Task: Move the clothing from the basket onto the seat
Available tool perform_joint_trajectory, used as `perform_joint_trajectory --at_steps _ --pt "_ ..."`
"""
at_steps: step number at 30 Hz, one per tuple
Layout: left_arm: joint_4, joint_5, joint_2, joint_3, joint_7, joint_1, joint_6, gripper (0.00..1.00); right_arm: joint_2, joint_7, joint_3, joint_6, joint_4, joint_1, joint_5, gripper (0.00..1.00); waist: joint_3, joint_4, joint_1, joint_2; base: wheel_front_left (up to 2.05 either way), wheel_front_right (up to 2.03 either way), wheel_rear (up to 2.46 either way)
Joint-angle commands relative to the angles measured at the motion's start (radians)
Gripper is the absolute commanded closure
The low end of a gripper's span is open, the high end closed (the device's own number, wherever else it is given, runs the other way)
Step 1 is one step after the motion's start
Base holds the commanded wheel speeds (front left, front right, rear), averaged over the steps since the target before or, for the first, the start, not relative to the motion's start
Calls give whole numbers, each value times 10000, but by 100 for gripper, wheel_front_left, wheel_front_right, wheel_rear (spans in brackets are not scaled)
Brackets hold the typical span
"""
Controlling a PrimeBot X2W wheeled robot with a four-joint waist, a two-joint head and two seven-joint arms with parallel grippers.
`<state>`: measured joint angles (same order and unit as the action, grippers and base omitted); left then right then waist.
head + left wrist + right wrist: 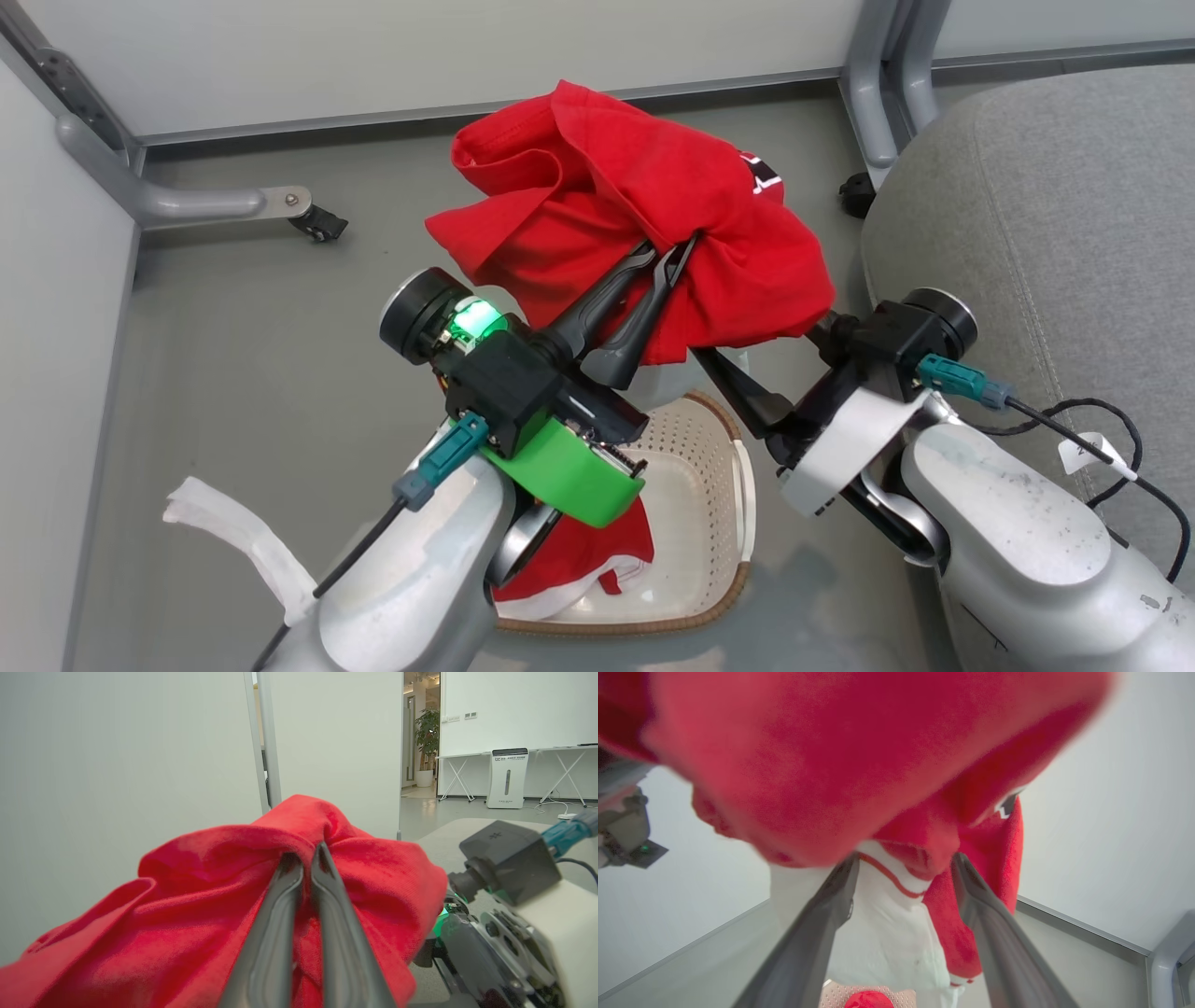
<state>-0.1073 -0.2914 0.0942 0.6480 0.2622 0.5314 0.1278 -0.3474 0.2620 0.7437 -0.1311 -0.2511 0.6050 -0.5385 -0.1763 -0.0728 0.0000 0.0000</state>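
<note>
Head view: my left gripper (670, 247) is pressed together on a fold of the jersey (597, 187). It holds the red cloth bunched at upper centre of the frame, clear above the basket (742, 485) at lower centre. A second red garment (597, 551) lies in the basket, partly behind my left forearm (420, 560). The seat (1027, 205) occupies the right side, just beside the basket.

Left wrist view: both fingers are nearly together at mid-frame, with red cloth gathered between them. Grip judged secure.

Right wrist view: my right gripper (906, 863) is spread wide and clamped on nothing I can see. The jersey's white sleeve (887, 933) hangs between the fingers, and red cloth drapes across the top of the frame.

Assessment: the step in hand is carrying the first garment from basket to seat. The next move calls for my right gripper to close on the jersey. Release should come only after that, from the left gripper. The second garment is not yet moved.
</note>
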Motion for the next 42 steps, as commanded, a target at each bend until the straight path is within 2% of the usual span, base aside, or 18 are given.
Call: perform_joint_trajectory --at_steps 1,10,16,17,18,19,37,38,39,40,42 --pt "54 -36 13 24 41 172 43 100 -6 45 61 7 68 99 -95 0 -29 -42 0 0 0 0 0" --pt "-56 -84 57 229 39 211 43 100 109 47 447 5 676 104 -821 0 -138 -188 0 0 0 0 0" --pt "10 -64 6 240 39 270 43 100 243 47 360 7 958 6 -1114 0 -256 -219 0 0 0 0 0" --pt "31 -59 -4 249 39 273 43 100 282 47 345 5 973 -27 -1097 33 -274 -227 0 0 0 0 0" --pt "43 -54 -8 253 39 286 43 100 336 45 326 5 998 -70 -1164 96 -290 -233 0 0 0 0 0" --pt "52 -50 -9 246 39 297 43 100 347 45 293 5 1017 -81 -1168 100 -300 -236 0 0 0 0 0" --pt "-183 68 72 -43 39 88 43 100 402 47 -275 5 1174 -644 -927 100 -225 19 0 0 0 0 0" --pt "-205 88 67 -83 39 80 43 76 407 47 -335 5 1173 -651 -916 100 -236 23 0 0 0 0 0" --pt "-213 97 59 -108 39 75 43 43 408 47 -384 5 1175 -663 -915 100 -242 26 0 0 0 0 0" --pt "-214 137 48 -142 39 57 43 0 407 47 -446 5 1172 -687 -883 100 -251 28 0 0 0 0 0" --pt "-237 201 32 -183 39 21 43 0 415 47 -527 5 1167 -726 -847 100 -273 29 0 0 0 0 0"
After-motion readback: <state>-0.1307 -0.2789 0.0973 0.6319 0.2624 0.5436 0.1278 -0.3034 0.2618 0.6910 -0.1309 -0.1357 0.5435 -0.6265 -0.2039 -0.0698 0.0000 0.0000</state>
